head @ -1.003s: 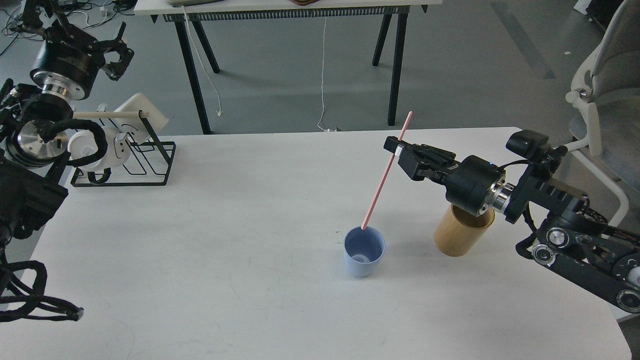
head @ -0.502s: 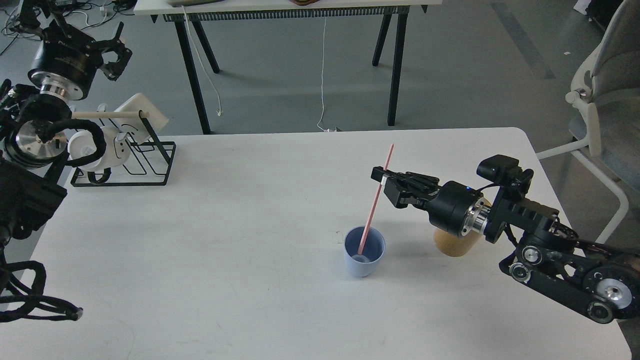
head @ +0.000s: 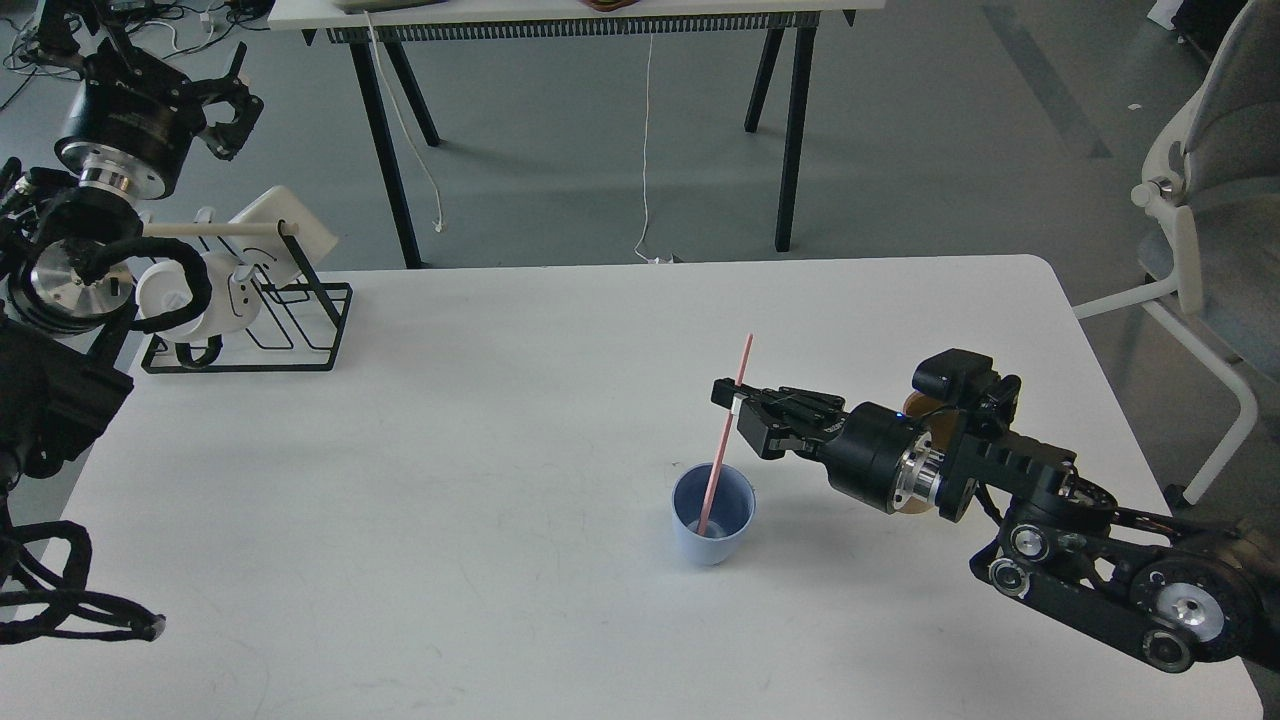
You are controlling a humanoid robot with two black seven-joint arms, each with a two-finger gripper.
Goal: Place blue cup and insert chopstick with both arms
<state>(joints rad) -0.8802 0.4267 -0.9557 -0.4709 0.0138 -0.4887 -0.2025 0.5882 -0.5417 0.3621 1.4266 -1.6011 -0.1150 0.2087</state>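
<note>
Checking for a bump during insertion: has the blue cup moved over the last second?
Yes. The cup has slid slightly toward the table's near edge and a little left, with the chopstick inside it.

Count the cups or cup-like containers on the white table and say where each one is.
4: the blue cup at centre-right, holding a pink chopstick; the wooden cup to its right, mostly hidden behind the right arm; two white mugs in the rack at the far left.
</note>
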